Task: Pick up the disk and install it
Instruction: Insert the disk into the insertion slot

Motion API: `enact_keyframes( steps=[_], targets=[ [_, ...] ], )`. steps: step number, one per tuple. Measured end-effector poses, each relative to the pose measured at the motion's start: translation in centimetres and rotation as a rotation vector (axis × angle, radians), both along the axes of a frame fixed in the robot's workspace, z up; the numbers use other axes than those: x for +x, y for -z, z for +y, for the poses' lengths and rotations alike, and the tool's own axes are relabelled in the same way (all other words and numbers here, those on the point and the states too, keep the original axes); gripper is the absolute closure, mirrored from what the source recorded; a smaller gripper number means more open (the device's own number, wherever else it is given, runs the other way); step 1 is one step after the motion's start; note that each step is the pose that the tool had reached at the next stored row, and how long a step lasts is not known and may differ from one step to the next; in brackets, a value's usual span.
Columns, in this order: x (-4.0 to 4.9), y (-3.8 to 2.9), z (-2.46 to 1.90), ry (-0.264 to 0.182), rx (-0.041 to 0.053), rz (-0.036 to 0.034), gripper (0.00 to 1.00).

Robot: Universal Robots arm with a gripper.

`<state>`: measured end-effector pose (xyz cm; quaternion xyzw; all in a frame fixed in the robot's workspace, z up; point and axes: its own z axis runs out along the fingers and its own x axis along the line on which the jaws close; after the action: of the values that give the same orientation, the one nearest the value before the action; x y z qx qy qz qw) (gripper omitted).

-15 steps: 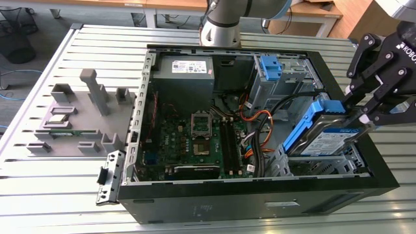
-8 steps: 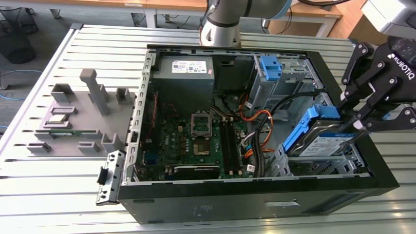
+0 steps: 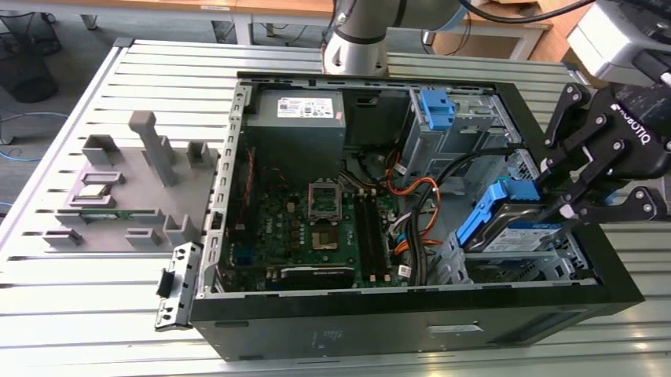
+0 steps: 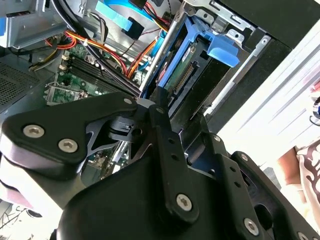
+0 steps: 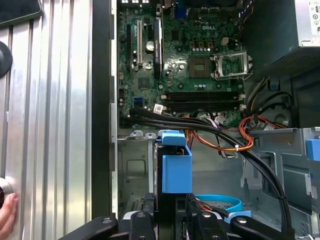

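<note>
The disk is a silver drive with a white-and-blue label and blue side rails. It hangs tilted over the drive bay at the open computer case's corner on the exterior view's right. My gripper is shut on its raised end, coming down from above. In the first wrist view the disk's blue rail stands straight out between my fingers, above the grey bay floor. The second wrist view shows the disk's connector edge and blue rail just past one black finger.
The black computer case lies open on a slatted metal table. Inside are the motherboard, a grey power-supply box, a blue bracket and orange and black cables. Grey fixtures stand on the exterior view's left. A person's hand rests nearby.
</note>
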<state>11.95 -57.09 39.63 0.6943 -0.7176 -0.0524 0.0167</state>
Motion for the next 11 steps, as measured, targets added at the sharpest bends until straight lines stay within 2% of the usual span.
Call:
enact_keyframes(
  steps=[8,11],
  targets=[
    [0.00,1.45,-0.02,0.000,0.0000,0.0000,0.65],
    [0.00,1.55,-0.02,0.000,-0.0001,0.0000,0.65]
  ],
)
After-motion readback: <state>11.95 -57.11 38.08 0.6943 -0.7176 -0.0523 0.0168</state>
